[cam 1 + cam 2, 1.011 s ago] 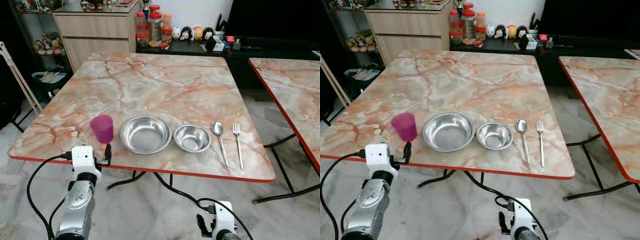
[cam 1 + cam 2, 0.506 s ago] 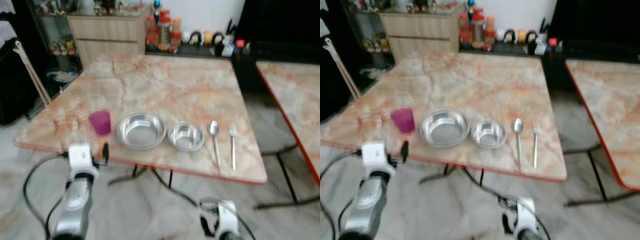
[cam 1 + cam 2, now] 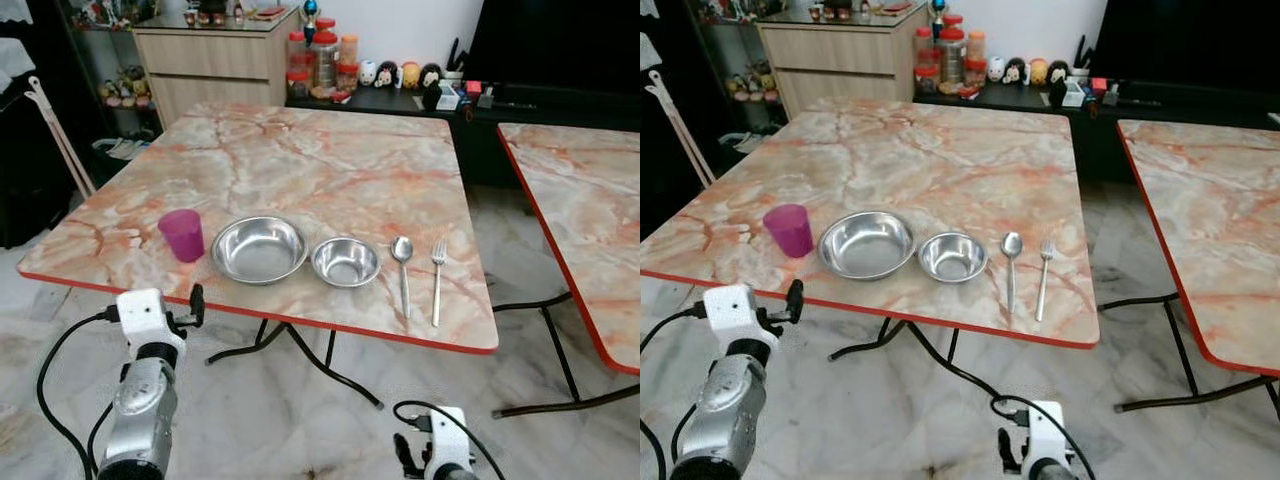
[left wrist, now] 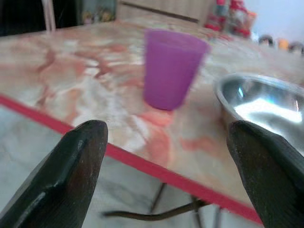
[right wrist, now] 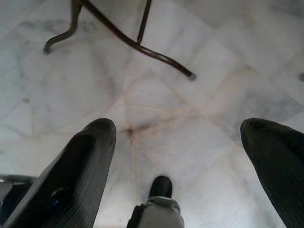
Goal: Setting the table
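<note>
On the marble-patterned table (image 3: 330, 160), near its front edge, a purple cup (image 3: 181, 235), a large steel bowl (image 3: 259, 249), a small steel bowl (image 3: 345, 261), a spoon (image 3: 402, 268) and a fork (image 3: 437, 277) lie in a row. My left gripper (image 4: 171, 156) hangs open just off the table's front edge, short of the cup (image 4: 172, 68), with nothing between its fingers (image 4: 71, 161). My right gripper (image 5: 185, 156) hangs open low over the floor, holding nothing.
A second marble table (image 3: 590, 200) stands to the right. Behind are a wooden cabinet (image 3: 205, 65) and a dark sideboard with jars (image 3: 320, 60) and figurines. Black table legs (image 5: 133, 40) cross the white marble floor (image 3: 300, 420). A folded rack (image 3: 55, 135) leans at left.
The camera has pulled back from the table, so the whole scene looks farther away. The objects on the table have not moved. My left gripper has drawn back from the cup.
</note>
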`<state>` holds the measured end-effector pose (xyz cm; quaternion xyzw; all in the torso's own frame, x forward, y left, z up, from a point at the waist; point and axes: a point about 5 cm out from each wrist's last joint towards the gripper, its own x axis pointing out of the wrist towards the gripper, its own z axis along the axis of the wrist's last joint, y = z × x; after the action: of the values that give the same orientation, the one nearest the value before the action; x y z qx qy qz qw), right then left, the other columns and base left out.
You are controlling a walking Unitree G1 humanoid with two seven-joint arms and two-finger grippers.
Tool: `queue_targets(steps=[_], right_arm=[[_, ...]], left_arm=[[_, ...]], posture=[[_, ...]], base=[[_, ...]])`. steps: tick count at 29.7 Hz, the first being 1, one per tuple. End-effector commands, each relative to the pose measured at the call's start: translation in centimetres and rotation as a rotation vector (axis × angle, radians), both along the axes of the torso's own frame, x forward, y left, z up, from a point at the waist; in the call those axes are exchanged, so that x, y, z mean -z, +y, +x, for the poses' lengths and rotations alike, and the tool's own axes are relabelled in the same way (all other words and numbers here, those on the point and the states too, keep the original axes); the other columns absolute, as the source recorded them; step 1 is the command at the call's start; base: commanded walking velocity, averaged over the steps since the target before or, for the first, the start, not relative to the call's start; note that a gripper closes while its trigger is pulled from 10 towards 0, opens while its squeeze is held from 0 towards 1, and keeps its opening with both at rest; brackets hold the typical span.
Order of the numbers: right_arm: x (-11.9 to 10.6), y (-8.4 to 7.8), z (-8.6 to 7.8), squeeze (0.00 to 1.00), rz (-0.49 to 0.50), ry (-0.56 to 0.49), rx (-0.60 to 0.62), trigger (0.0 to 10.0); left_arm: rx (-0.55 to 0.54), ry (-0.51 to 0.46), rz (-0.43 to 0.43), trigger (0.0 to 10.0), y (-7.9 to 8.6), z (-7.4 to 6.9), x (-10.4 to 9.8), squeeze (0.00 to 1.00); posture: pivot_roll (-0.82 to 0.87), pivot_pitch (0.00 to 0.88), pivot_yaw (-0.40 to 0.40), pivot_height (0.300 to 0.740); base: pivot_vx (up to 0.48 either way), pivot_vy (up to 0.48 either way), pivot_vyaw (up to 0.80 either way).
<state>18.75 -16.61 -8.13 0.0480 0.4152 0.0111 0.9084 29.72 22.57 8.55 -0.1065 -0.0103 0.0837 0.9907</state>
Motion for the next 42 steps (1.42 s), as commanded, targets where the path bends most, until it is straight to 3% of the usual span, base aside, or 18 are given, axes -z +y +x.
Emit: queue_targets(steps=[1, 5, 11, 18, 26, 28, 32, 38, 42], right_arm=[[-0.2, 0.0, 0.4, 0.0, -0.004, -0.008, -0.01, 10.0], [-0.2, 0.1, 0.4, 0.0, -0.004, -0.008, -0.013, 10.0], [-0.2, 0.1, 0.4, 0.0, -0.002, -0.006, -0.012, 10.0], [-0.1, 0.2, 0.2, 0.0, -0.001, 0.0, -0.013, 10.0], [0.0, 0.2, 0.1, 0.0, -0.002, 0.001, -0.011, 10.0], [0.0, 0.2, 0.1, 0.0, -0.001, 0.0, -0.009, 10.0], [0.0, 0.2, 0.1, 0.0, 0.0, 0.0, -0.007, 10.0], [0.0, 0.1, -0.1, 0.0, -0.001, 0.004, 0.003, 10.0], [0.1, 0.0, -0.2, 0.0, -0.002, 0.007, 0.008, 10.0]], left_arm=[[0.014, -0.022, -0.052, 10.0, 0.0, 0.6, -0.9, 0.0], [0.123, -0.043, -0.124, 10.0, -1.3, 2.0, -2.7, 0.0], [0.254, -0.026, -0.158, 10.0, -2.9, 2.7, -3.8, 0.0], [0.433, 0.055, -0.136, 10.0, -5.3, 2.4, -3.1, 0.0], [0.43, 0.138, -0.108, 10.0, -6.2, 2.4, -2.2, 0.0], [0.382, 0.187, -0.11, 10.0, -6.6, 2.8, -1.6, 0.0], [0.376, 0.196, -0.113, 10.0, -6.8, 2.9, -1.6, 0.0], [0.362, 0.208, -0.181, 10.0, -8.4, 4.0, -2.1, 0.0], [0.325, 0.224, -0.199, 10.0, -8.6, 4.7, -2.2, 0.0]], posture=[[0.07, 0.0, -0.039, 0.74], [0.07, 0.0, -0.035, 0.74], [0.06, 0.0, -0.027, 0.74], [0.05, 0.0, -0.017, 0.74], [0.05, 0.0, -0.019, 0.74], [0.05, 0.0, -0.018, 0.74], [0.05, 0.0, -0.018, 0.74], [0.04, 0.0, -0.017, 0.74], [0.03, 0.0, -0.015, 0.74]], base=[[0.0, 0.0, 0.0], [0.0, 0.0, 0.0], [0.0, 0.0, 0.0], [0.0, 0.0, 0.0], [0.0, 0.0, 0.0], [0.0, 0.0, 0.0], [0.0, 0.0, 0.0], [0.0, 0.0, 0.0], [0.0, 0.0, 0.0]])
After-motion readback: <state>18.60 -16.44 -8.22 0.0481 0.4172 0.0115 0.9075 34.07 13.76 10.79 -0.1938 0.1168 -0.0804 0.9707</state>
